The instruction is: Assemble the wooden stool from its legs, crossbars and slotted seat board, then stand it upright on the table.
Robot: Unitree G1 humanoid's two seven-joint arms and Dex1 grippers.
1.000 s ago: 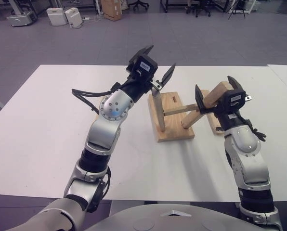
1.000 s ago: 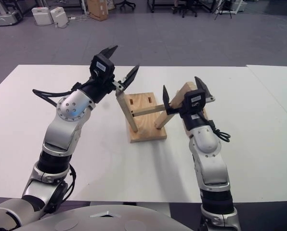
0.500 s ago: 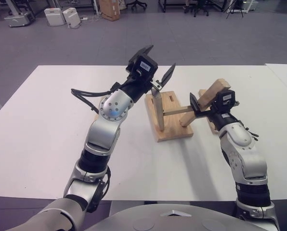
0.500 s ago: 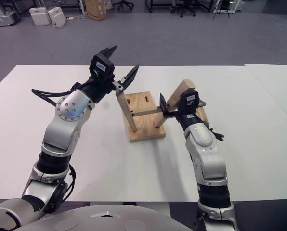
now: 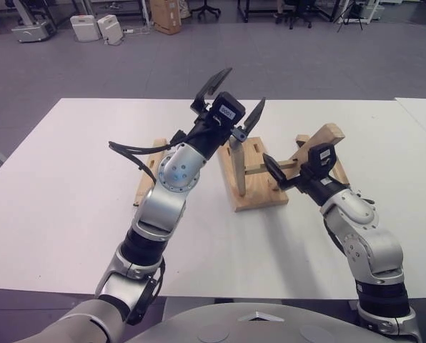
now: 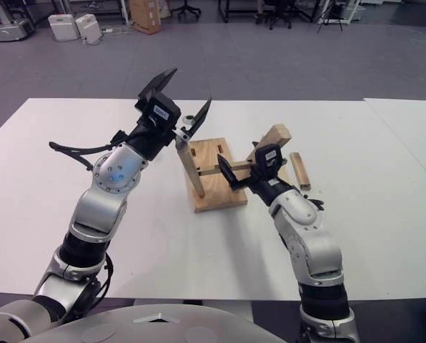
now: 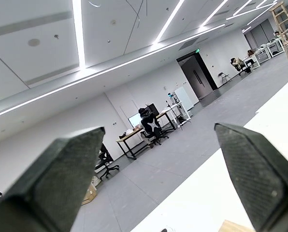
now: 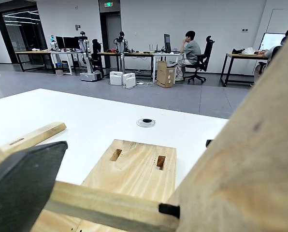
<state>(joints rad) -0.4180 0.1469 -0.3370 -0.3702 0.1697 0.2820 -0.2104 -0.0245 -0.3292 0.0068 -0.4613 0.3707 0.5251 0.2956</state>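
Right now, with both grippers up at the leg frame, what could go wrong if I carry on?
1. The leg frame stands tilted on the seat board with the left gripper and the right gripper both open, so nothing clamps it and it may topple.
2. A right finger sits close by the crossbar; pulling away could snag it and drag the frame.

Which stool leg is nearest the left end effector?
The leg standing on the seat board, its top just under the left end effector. The tilted leg is by the right end effector.
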